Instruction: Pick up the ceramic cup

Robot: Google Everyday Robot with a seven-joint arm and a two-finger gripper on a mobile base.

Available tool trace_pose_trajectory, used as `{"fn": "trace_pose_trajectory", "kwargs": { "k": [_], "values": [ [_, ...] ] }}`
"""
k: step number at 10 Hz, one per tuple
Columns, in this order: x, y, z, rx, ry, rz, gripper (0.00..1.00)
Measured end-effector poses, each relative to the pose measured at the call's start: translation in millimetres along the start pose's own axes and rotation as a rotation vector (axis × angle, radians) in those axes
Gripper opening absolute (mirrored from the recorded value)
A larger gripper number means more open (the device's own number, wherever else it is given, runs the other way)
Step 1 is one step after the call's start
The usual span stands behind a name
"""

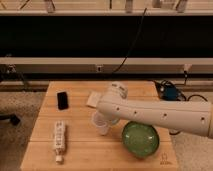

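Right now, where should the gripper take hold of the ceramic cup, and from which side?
Grip the ceramic cup across its upper wall near the rim, coming from above: it stands upright, open end up, with no handle. The gripper is right beside it, and the green bowl crowds its right.

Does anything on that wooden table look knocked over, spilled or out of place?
Nothing stands out. The ceramic cup stands upright beside the green bowl, with no spill showing. The tool sits at the cup, largely hidden by the arm.
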Motion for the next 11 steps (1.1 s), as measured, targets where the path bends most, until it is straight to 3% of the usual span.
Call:
{"fn": "trace_pose_trajectory", "kwargs": {
  "k": [2, 4, 11],
  "values": [
    [3, -2, -3, -0.002, 0.000, -0.005, 0.09],
    [5, -5, -6, -0.003, 0.000, -0.012, 0.04],
    [13, -14, -19, -0.005, -0.001, -0.025, 0.04]
  ]
}}
